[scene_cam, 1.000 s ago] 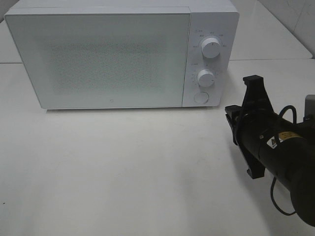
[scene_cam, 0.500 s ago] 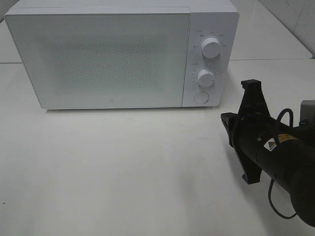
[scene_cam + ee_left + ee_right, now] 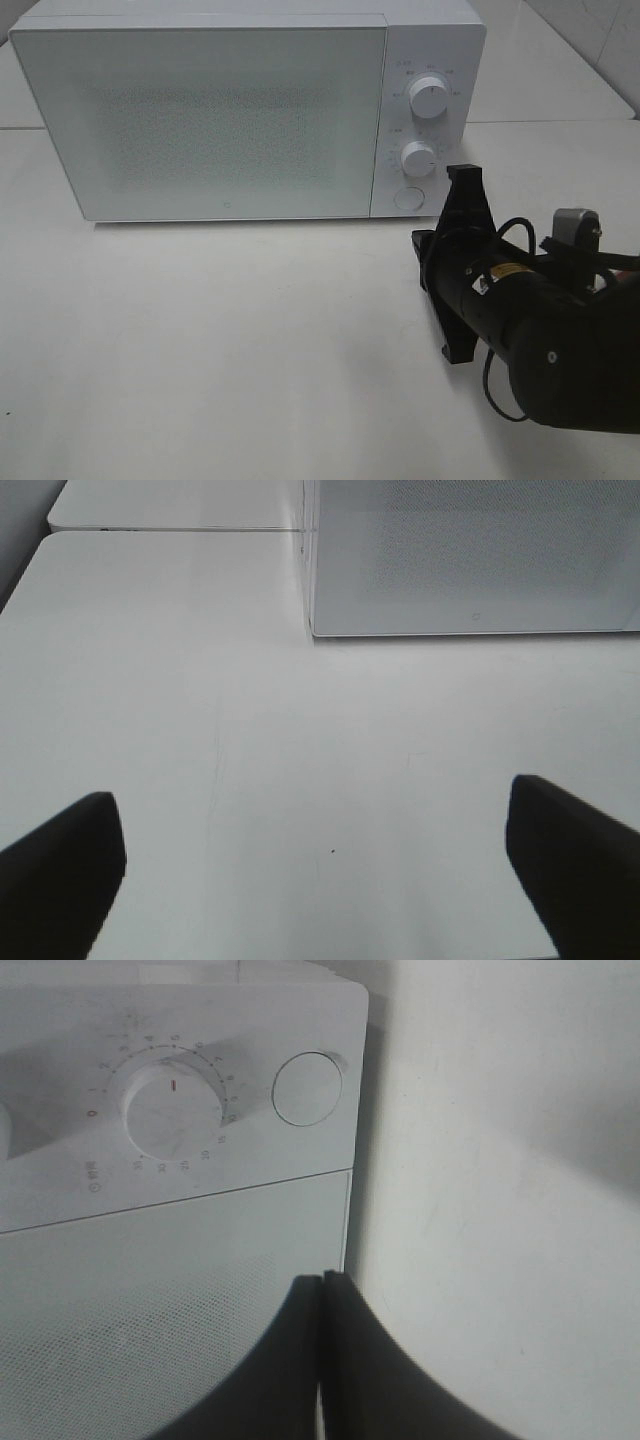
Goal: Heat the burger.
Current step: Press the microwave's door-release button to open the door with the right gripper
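The microwave (image 3: 245,110) stands at the back of the table (image 3: 200,350) — on its right side an upper knob (image 3: 428,98), a lower knob (image 3: 419,159) beneath it, a button (image 3: 408,198) lowest. The right arm (image 3: 520,320) lies just before that corner.

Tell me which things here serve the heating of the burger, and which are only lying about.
For the job: closed microwave, its round button, upper dial, lower dial, shut right gripper. The burger is not in view.
Only lying about: open left gripper, white table.
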Motion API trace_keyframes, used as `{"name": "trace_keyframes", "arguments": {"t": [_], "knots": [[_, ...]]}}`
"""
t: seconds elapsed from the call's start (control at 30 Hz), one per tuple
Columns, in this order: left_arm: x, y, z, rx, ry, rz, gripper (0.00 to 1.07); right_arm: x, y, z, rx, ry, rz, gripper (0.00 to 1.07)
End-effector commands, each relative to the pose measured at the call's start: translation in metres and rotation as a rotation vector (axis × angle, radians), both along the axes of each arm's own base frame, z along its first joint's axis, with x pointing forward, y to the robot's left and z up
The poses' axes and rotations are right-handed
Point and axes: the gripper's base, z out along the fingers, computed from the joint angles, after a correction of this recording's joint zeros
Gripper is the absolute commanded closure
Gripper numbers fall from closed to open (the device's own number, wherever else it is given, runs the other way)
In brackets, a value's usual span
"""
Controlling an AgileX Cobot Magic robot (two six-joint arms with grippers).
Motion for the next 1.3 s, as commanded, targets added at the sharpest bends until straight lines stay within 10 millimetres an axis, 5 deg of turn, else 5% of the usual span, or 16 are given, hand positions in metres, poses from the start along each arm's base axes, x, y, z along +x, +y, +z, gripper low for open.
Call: {"name": "trace_keyframes", "arguments": {"t": [0.03, 0.7, 1.3], "knots": [[-0.001, 0.0, -0.001, -0.006, -0.007, 0.004, 0.09, 0.012, 0.004, -0.004, 0.013, 0.01, -0.025, 1.07], [-0.001, 0.0, -0.001, -0.006, -0.007, 0.004, 0.09, 0.071, -0.006, -0.005, 0.02, 0.008, -0.059, 1.07], [-0.001, 0.0, -0.001, -0.006, -0.007, 0.004, 0.09, 0.11, 0.001, -0.032, 0.027, 0.046, -0.097, 1.07]]}}
